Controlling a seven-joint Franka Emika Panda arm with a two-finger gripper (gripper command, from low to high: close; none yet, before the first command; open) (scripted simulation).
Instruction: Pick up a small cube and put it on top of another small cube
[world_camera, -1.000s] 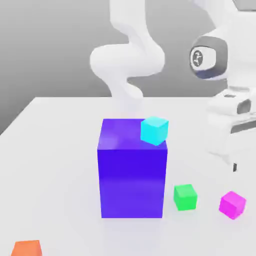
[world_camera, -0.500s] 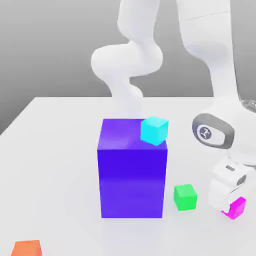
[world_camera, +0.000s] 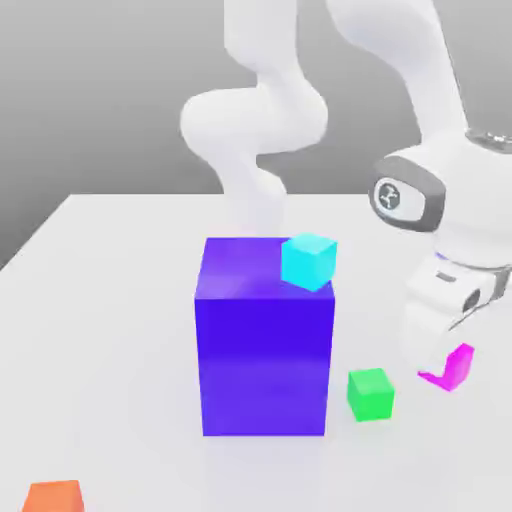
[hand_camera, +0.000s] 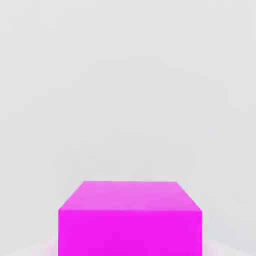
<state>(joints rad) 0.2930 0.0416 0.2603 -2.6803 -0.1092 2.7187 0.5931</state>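
Magenta cube (world_camera: 459, 368): gripped, lifted, right of the green cube (world_camera: 370, 394) in the exterior view, presumably for stacking. Gripper (world_camera: 440, 359): closed to the cube's width, holding it securely.

pink cube (world_camera: 460, 368) up off the table (world_camera: 120, 350), gripper (world_camera: 437, 345) risen with it, closed on its sides, arm (world_camera: 405, 45) lifted

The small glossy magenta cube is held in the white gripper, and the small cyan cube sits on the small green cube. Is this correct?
Not quite: the small cyan cube sits on the large blue-violet block, as the exterior view shows. The small glossy magenta cube is indeed held in the white gripper.
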